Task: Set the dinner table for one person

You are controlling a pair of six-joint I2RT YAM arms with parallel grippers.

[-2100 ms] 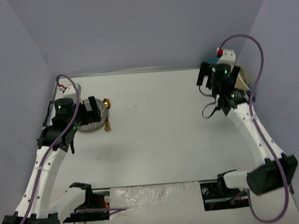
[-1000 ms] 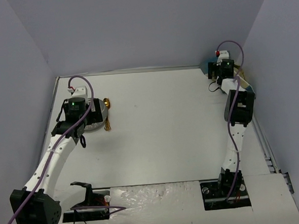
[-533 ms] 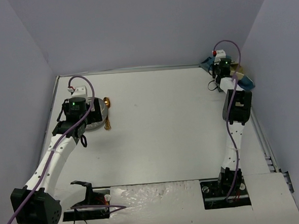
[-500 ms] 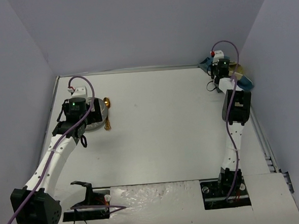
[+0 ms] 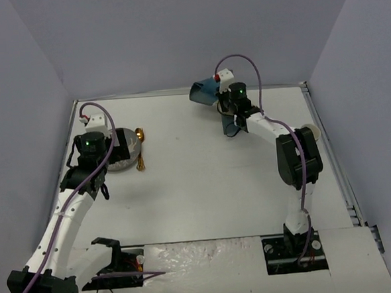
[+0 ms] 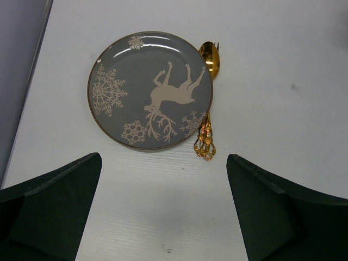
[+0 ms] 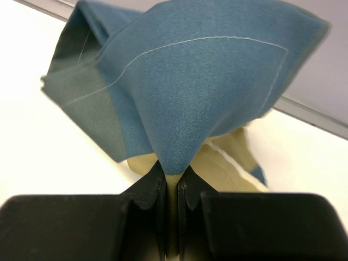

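The dinner table (image 5: 204, 186) is a wide white top. At its far left lies a grey plate (image 6: 149, 89) with a white reindeer and snowflakes, and gold cutlery (image 6: 209, 98) rests against its right rim. My left gripper (image 6: 163, 217) hangs open above the table just in front of the plate, nothing between its fingers; from above, the left gripper (image 5: 118, 148) overlaps the plate (image 5: 131, 150). My right gripper (image 7: 173, 179) is shut on a fold of the blue-and-tan cloth placemat (image 7: 190, 81). It holds the bunched placemat (image 5: 204, 91) up at the back middle.
Purple walls close in the table at the back and on both sides. A metal rail (image 5: 328, 151) runs along the right edge. The right arm (image 5: 296, 157) stretches diagonally over the right half. A pale rounded thing (image 5: 313, 133) shows beside its elbow.
The right gripper closed on the placemat in the back right corner and swung it left to the back middle. The left arm shifted slightly toward the front above the plate.
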